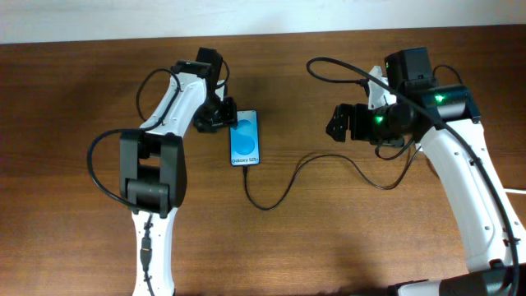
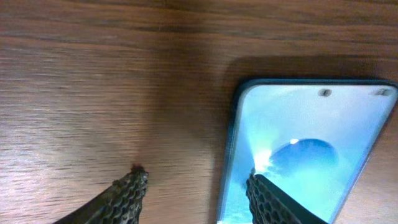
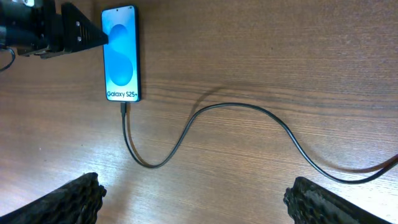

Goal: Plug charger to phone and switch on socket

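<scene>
The phone (image 1: 244, 138) lies flat on the wooden table with its blue screen lit. It also shows in the right wrist view (image 3: 121, 53) and in the left wrist view (image 2: 305, 137). The charger cable (image 1: 283, 191) is thin and black. Its tip (image 3: 124, 107) sits at the phone's bottom port, and the cable (image 3: 249, 109) loops away to the right. My left gripper (image 1: 220, 113) is open at the phone's top left corner; its fingers (image 2: 196, 190) straddle the phone's left edge. My right gripper (image 1: 337, 123) is open wide and empty above the table (image 3: 196, 199), right of the phone. The socket is out of view.
Brown wooden table (image 1: 329, 238). A white wall runs along the far edge (image 1: 99, 20). The arms' own black cables arc above the table at the back. A thin white line (image 1: 519, 191) shows at the right edge.
</scene>
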Tool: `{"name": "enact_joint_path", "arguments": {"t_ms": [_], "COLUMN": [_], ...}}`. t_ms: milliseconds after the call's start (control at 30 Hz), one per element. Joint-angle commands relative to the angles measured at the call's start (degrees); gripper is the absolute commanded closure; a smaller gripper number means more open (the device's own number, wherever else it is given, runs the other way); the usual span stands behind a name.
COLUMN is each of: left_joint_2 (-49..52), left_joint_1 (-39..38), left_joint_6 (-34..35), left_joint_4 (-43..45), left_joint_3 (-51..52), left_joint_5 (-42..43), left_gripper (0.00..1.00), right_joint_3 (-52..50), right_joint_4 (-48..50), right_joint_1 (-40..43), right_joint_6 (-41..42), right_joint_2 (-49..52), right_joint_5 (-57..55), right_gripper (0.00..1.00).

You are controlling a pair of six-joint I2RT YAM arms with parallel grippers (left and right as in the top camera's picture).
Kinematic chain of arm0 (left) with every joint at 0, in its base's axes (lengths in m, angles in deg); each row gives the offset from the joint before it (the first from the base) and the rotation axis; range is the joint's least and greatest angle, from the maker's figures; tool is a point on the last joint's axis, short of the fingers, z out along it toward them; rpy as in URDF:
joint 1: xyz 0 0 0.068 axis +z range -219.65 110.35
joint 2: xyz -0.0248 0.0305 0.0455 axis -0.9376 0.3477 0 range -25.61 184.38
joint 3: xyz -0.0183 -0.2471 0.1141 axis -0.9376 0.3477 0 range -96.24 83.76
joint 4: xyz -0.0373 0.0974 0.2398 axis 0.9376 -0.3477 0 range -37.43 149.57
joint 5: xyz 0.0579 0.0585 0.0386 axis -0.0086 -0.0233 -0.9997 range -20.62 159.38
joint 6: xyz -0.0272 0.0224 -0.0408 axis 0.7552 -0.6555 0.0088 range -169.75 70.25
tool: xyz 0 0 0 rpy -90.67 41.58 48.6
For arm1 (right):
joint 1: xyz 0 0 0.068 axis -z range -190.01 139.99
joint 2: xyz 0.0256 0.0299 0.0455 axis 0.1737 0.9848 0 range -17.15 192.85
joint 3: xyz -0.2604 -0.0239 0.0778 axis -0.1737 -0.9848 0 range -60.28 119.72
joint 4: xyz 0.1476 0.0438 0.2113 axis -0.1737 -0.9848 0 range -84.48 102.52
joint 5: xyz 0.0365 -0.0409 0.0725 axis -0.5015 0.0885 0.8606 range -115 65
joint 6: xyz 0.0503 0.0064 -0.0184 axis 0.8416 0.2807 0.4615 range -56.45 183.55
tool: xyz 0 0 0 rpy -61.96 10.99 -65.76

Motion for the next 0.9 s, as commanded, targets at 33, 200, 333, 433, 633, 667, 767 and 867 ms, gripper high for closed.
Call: {"name": "enact_joint_path", "arguments": {"t_ms": [33, 200, 333, 433, 633, 667, 767, 867], "left_joint_2": [-3.7, -13.4, -22.4, -25.7, -28.4, -28.4, -28.4, -28.4], "left_joint_1": [2.6, 3.0, 3.0, 2.9, 2.9, 2.9, 2.9, 2.9], "left_joint_6": [-1.9, -1.9, -1.9, -1.9, -1.9, -1.9, -1.9, -1.9], "left_joint_4": [-4.3, -6.2, -6.3, -7.0, -10.8, -11.4, -12.4, -12.4], "left_joint_3": [-7.1, -12.2, -12.2, -12.2, -12.2, -12.2, -12.2, -12.2], "left_joint_5": [-3.7, -3.6, -3.6, -3.6, -3.6, -3.6, -3.6, -3.6], "left_gripper": [0.43, 0.41, 0.34, 0.32, 0.01, 0.0, 0.01, 0.01], "right_joint_3": [4.5, 11.1, 16.2, 17.8, 17.9, 17.9, 17.9, 17.9], "right_joint_4": [-0.3, -2.9, -5.2, -4.9, 1.6, 2.4, 4.7, 7.0], "right_joint_1": [2.0, 7.8, 16.7, 23.8, 42.4, 44.2, 47.7, 49.4], "right_joint_6": [-0.6, -0.7, -3.0, -4.3, -5.2, -5.1, -5.2, -5.1], "right_joint_2": [-1.0, -1.7, -1.8, -1.8, 0.3, 1.0, 3.8, 7.7], "right_joint_5": [-0.5, -0.3, 0.0, 4.9, 16.3, 16.8, 16.9, 14.5], "right_gripper": [0.02, 0.02, 0.02, 0.02, 0.02, 0.02, 0.02, 0.02]}}
